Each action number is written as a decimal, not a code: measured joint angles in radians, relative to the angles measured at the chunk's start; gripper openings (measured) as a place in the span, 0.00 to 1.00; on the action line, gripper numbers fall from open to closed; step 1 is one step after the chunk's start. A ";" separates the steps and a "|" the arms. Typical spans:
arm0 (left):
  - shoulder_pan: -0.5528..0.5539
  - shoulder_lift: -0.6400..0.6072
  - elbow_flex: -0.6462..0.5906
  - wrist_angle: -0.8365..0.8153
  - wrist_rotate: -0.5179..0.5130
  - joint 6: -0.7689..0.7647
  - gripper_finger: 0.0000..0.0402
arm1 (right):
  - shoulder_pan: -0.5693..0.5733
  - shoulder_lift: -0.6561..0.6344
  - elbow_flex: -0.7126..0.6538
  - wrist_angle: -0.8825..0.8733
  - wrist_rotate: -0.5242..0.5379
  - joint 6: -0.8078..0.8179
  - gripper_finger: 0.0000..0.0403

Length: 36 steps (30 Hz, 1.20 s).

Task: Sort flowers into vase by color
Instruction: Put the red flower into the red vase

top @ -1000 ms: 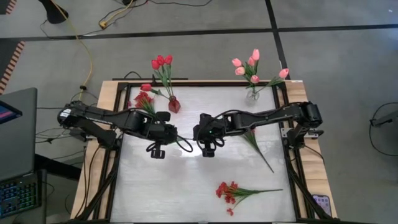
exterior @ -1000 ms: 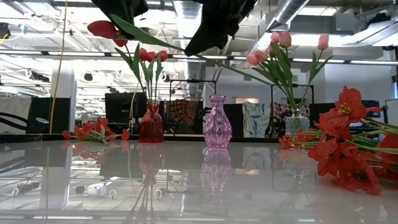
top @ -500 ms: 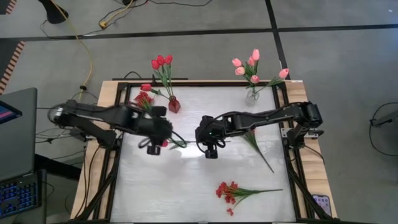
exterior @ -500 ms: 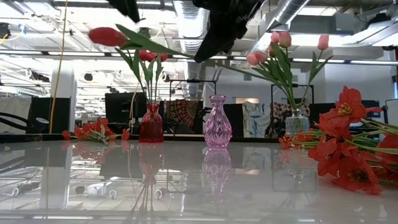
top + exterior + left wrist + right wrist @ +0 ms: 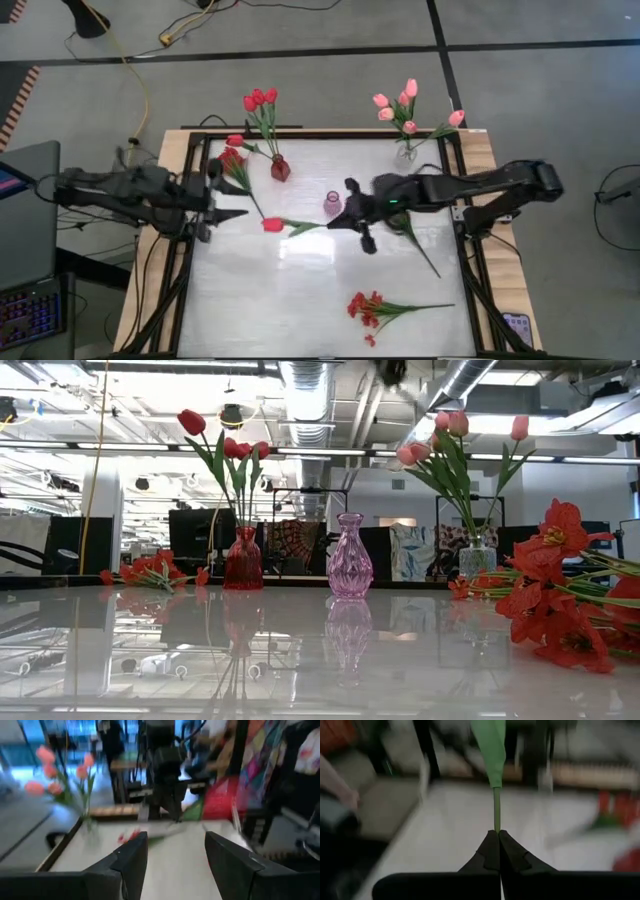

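Right gripper (image 5: 498,836): fingers pinched together on the thin green stem of a single red tulip (image 5: 272,224); from above, the gripper sits near the table's middle, just right of the small pink glass vase (image 5: 332,204).
Red tulip: carried stretched out sideways, bloom toward the left arm, stem end in the right fingers; in the right wrist view only stem and one green leaf show, the bloom is cut off.
Left gripper (image 5: 236,214): at the table's left edge, fingers (image 5: 131,857) spread apart and holding nothing; its wrist view is blurred.
Red glass vase (image 5: 243,560): at the back left, several red tulips standing in it.
Clear glass vase (image 5: 406,152): at the back right, with pink tulips (image 5: 405,104).
Red blossom bunch (image 5: 366,306): lying on the white table (image 5: 300,300) at the front right; in the low view it is cropped by the right edge.
Second red bunch (image 5: 230,160): lying at the back left, partly hidden by the left arm.
Loose green stem (image 5: 418,240): flat on the table right of centre, its flower end hidden under the right arm.
Low view: neither gripper can be made out.
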 joint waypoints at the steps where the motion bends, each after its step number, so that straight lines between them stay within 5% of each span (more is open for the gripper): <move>1: 0.000 -0.019 -0.062 0.092 0.005 0.012 0.46 | 0.007 -0.033 -0.026 0.074 0.000 0.004 0.04; 7: 0.004 0.034 -0.276 0.610 -0.034 0.098 0.46 | 0.032 -0.102 -0.116 0.476 0.001 0.040 0.04; 15: 0.025 0.374 -0.275 0.996 0.011 0.088 0.46 | 0.023 0.019 -0.119 0.650 0.003 0.074 0.05; 22: 0.024 0.543 -0.192 1.090 0.091 0.106 0.46 | 0.023 0.053 -0.119 0.645 0.006 0.086 0.05; 36: 0.026 0.557 -0.164 1.103 0.091 0.113 0.42 | 0.006 0.053 -0.119 0.641 0.006 0.078 0.05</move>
